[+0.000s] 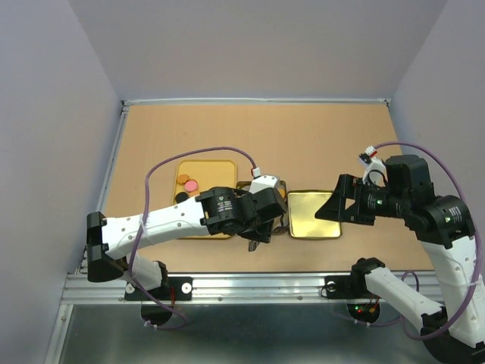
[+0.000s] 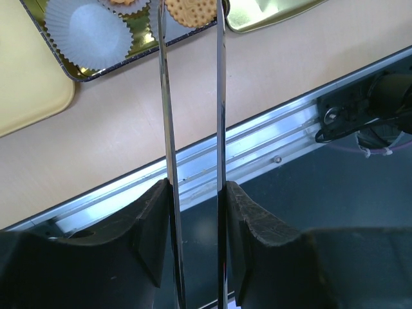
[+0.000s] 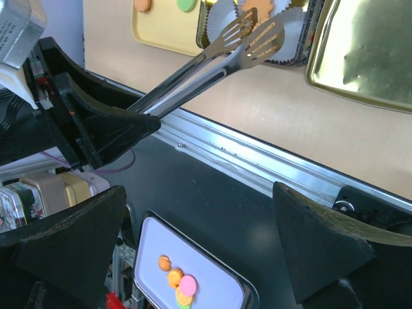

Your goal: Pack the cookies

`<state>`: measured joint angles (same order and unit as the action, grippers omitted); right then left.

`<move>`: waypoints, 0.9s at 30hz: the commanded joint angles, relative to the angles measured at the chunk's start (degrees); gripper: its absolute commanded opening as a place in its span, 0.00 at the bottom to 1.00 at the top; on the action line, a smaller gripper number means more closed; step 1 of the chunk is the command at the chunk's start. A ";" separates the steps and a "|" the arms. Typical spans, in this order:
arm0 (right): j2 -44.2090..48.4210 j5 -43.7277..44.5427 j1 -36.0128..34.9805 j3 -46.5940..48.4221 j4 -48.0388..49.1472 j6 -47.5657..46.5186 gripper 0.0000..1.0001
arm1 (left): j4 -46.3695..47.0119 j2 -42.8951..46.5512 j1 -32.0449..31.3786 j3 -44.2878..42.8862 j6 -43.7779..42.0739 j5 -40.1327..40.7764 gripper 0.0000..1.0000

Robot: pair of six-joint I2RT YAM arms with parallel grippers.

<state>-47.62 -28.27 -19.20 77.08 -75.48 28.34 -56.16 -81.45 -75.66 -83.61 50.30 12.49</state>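
Note:
My left gripper (image 1: 261, 220) is shut on metal tongs (image 2: 220, 96), whose slotted tips (image 3: 257, 35) reach over a dark tin (image 2: 96, 72) lined with white paper cups (image 2: 90, 32). An orange cookie (image 2: 191, 9) sits between the tong tips at the tin; I cannot tell if it is pinched. The yellow tray (image 1: 216, 171) holds orange (image 1: 183, 179), pink (image 1: 191, 184) and black (image 1: 181, 196) cookies. In the right wrist view an orange (image 3: 142, 4) and a green cookie (image 3: 187, 4) show on it. My right gripper (image 1: 333, 208) is open and empty, right of the tin.
A gold lid (image 1: 314, 214) lies right of the tin, under the right gripper; it also shows in the right wrist view (image 3: 367, 45). The metal rail (image 2: 257, 138) runs along the table's near edge. Below the table, a pale tray (image 3: 212, 283) holds a few cookies.

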 commanded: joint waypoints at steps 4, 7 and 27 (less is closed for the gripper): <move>0.86 0.50 -0.22 0.62 0.07 0.31 1.00 | 2.20 -0.90 -0.54 0.29 -0.03 0.96 0.42; 0.95 0.67 -0.22 0.53 0.07 0.32 1.00 | 2.37 -0.99 -0.63 0.38 -0.21 1.04 0.49; 1.83 0.67 -0.22 -0.96 0.16 0.58 1.00 | -7.91 9.01 2.00 -0.42 9.98 7.55 0.57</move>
<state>-46.35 -27.83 -19.20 76.97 -75.92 28.93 -59.07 -79.88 -75.64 -82.52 54.39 15.79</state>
